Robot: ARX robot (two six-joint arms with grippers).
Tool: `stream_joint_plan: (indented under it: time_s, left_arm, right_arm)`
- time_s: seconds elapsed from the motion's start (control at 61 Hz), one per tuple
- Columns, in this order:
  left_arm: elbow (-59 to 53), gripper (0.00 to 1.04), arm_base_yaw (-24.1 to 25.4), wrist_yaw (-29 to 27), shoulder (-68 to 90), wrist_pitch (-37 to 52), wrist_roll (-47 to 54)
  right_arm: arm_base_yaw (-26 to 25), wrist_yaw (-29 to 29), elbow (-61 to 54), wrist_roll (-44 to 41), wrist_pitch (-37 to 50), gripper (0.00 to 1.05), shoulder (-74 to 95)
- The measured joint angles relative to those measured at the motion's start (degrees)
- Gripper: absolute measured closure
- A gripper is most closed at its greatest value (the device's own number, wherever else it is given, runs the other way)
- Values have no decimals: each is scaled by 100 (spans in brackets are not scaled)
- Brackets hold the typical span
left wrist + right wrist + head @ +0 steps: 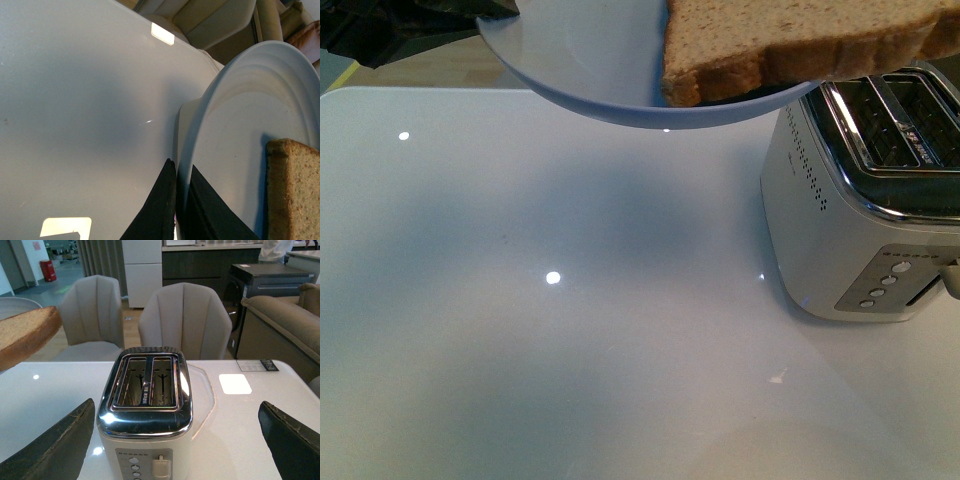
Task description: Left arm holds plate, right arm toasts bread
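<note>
Left gripper (180, 172): narrow, black fingers (160, 205) pinching rim of plate (240, 125), one on each face
Plate in air above table (520, 300), raised higher than toaster (840, 220) top, on toaster's left
Bread (800, 40) lying on plate, crust edge jutting past rim toward toaster, above slot level
Right gripper (176, 405): spread wide, holding nothing, touching nothing; hovers above toaster front, toaster seen between its fingers
Both toaster slots empty
</note>
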Motion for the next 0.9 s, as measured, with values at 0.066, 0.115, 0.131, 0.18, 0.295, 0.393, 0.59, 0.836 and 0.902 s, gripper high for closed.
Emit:
stream_joint_plan:
  time_s: [0.066, 0.115, 0.131, 0.18, 0.295, 0.393, 0.59, 0.836, 0.902]
  left_arm:
    - [15, 102, -22, -2, 0, -22, 0]
    - [15, 102, -24, 0, 0, -22, 0]
    - [15, 102, -22, -4, 0, -24, -2]
    - [15, 102, -17, -17, 0, -24, -2]
    - [15, 102, -13, 26, -11, -24, -2]
    - [7, 102, 44, 7, -15, -24, -9]
    - [-33, 102, 59, 57, -22, -24, -7]
    - [-42, 102, 90, 55, -24, -24, -7]
    - [-42, 102, 87, 59, -22, -24, -7]
  right_arm:
    - [-2, -17, 4, 13, -15, 9, 13]
    - [-83, -398, 238, 219, -673, 9, 297]
    - [-120, -520, 413, 363, -1139, 9, 557]
    - [-168, -713, 776, 706, -1996, 9, 1174]
    - [-208, -767, 1071, 1145, -2920, 9, 1921]
    - [-146, -758, 1257, 1377, -2739, 9, 2133]
    - [-20, -1108, 1952, 1996, -1838, 9, 3112]
    - [568, -1646, 2859, 3615, -396, 9, 4686]
    - [796, -1663, 2990, 4044, -28, 9, 5047]
